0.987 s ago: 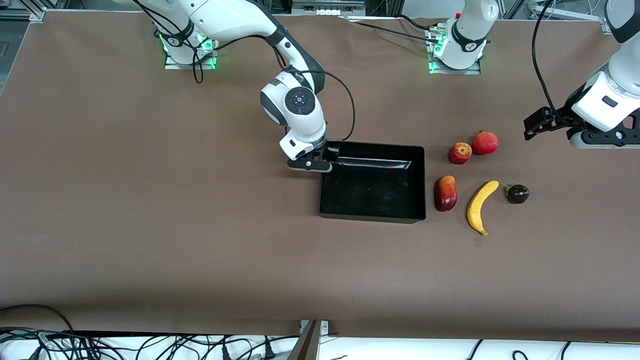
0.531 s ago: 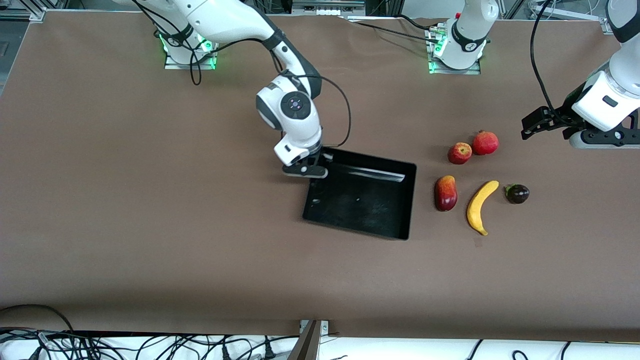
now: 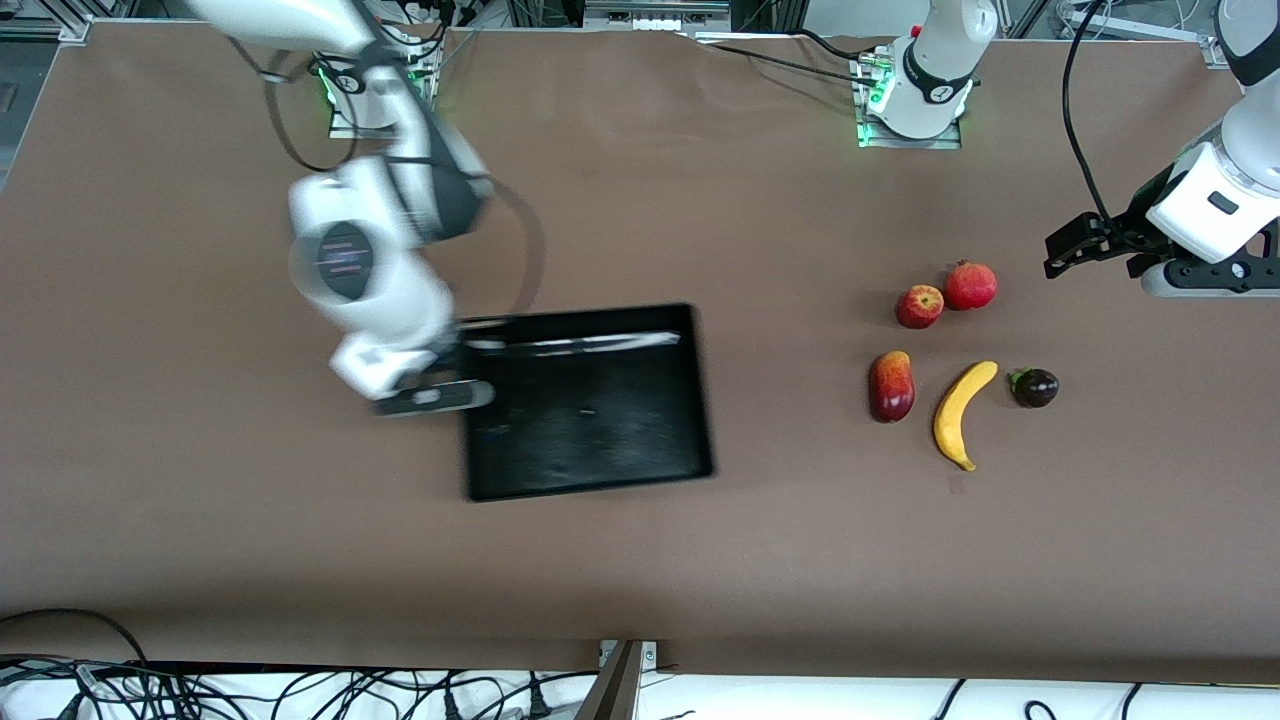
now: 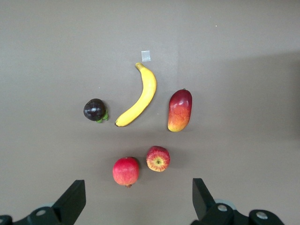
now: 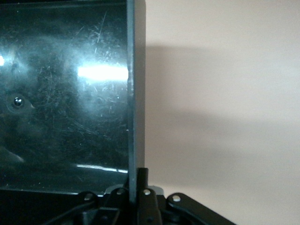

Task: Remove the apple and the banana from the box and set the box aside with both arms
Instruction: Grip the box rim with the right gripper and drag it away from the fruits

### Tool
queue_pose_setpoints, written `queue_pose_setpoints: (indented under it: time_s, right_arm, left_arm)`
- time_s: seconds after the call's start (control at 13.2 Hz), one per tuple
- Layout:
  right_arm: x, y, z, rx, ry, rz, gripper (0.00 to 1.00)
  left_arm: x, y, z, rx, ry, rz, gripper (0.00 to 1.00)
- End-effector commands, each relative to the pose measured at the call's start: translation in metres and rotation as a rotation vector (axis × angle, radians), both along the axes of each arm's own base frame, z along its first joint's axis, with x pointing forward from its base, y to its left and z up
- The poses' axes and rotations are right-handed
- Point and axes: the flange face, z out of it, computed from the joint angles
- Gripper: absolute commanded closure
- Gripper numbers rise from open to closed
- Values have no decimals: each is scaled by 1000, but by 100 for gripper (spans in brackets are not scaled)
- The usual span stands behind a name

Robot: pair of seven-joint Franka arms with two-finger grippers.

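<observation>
The black box [image 3: 590, 410] hangs in the air over the middle of the table, toward the right arm's end. My right gripper [image 3: 430, 395] is shut on its side wall [image 5: 133, 117]. The yellow banana [image 3: 960, 410] and the red apple [image 3: 919, 306] lie toward the left arm's end; they also show in the left wrist view as the banana [image 4: 139, 96] and the apple [image 4: 158, 158]. My left gripper [image 3: 1195, 280] hangs open and empty above the table past the fruits; its fingers [image 4: 72, 201] stand wide apart.
A red-and-yellow mango [image 3: 891, 385] lies beside the banana. A round red pomegranate-like fruit [image 3: 970, 285] sits beside the apple. A small dark purple fruit [image 3: 1034, 387] lies beside the banana. Cables run along the front edge.
My right gripper has lifted the box and carries it fast toward the right arm's end of the table, away from the fruits, turning it. The left arm has barely moved.
</observation>
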Motion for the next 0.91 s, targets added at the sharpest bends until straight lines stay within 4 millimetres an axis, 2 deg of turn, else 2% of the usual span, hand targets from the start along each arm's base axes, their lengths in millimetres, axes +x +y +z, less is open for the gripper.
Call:
queue_pose_setpoints:
  time_s: [0.0, 0.23, 0.3, 0.38, 0.53, 0.83]
  right_arm:
    - [-4, -89, 10, 9, 27, 59, 100]
    - [-10, -194, -12, 31, 45, 41, 100]
    - [-15, -226, -28, 65, 40, 34, 100]
    - [-23, -249, -45, 68, 23, 24, 100]
    - [-37, -280, -72, 48, -3, -10, 100]
    - [-55, -314, -101, 23, -35, -79, 100]
  left_arm:
    - [-2, 0, 4, -24, 9, -14, 0]
    - [-2, 0, 4, -24, 9, -14, 0]
    - [-2, 0, 4, -24, 9, -14, 0]
    - [-1, 0, 3, -24, 12, -14, 0]
    - [-2, 0, 4, -24, 10, -14, 0]
    - [-2, 0, 3, -24, 15, -14, 0]
